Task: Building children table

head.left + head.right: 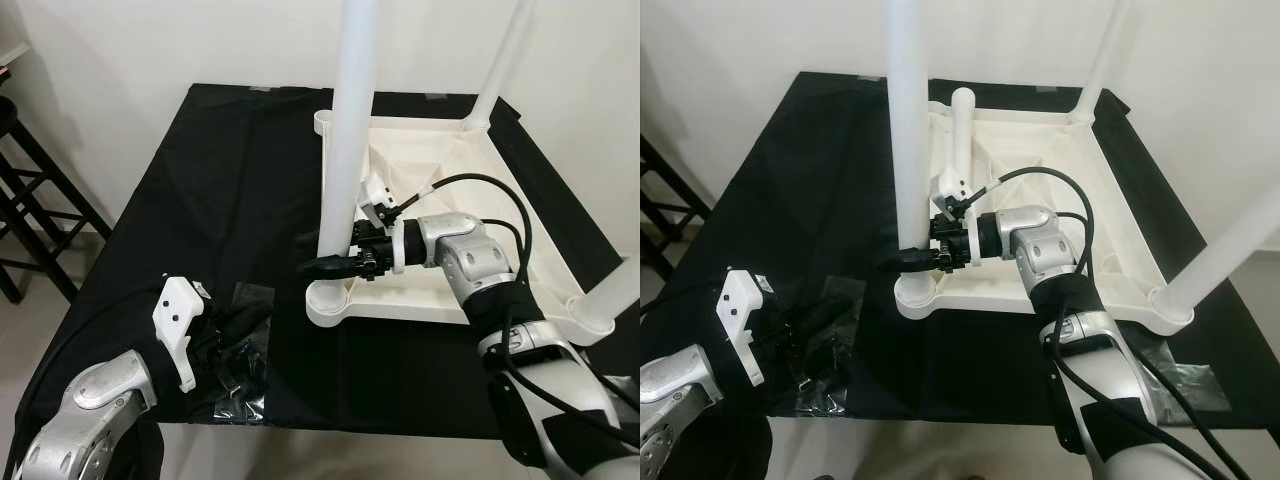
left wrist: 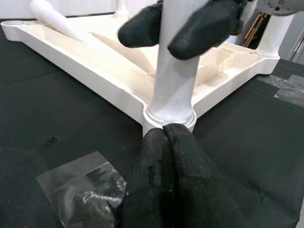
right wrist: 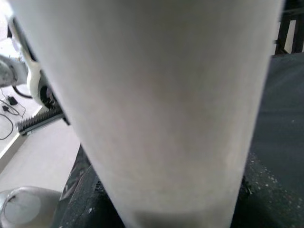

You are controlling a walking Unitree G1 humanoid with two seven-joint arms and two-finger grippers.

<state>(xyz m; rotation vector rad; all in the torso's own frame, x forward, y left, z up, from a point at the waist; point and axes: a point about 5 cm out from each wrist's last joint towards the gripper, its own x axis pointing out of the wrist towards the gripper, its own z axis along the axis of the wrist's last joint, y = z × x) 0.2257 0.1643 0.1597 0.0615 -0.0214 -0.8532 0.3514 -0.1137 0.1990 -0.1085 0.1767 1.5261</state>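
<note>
Surface: black cloth (image 1: pixel 200 200) under upturned white tabletop (image 1: pixel 450 170).
Right gripper (image 1: pixel 325 262): jaws clamped around near-corner leg (image 1: pixel 345 130).
Left gripper (image 2: pixel 164 161): jaws closed, empty, just beside that corner.

We count one upturned white plastic children's tabletop (image 1: pixel 470 180), three upright white tubular legs (image 1: pixel 350 130) standing in its corner sockets and a fourth lying loose inside it (image 1: pixel 960 140). One black cloth (image 1: pixel 220 200) covers the desk, with two crumpled clear plastic bags (image 2: pixel 78 190) on it.

A plain home room: white walls (image 1: pixel 150 45), black stool (image 1: pixel 30 200) beside cloth-covered table (image 1: pixel 200 200)
</note>
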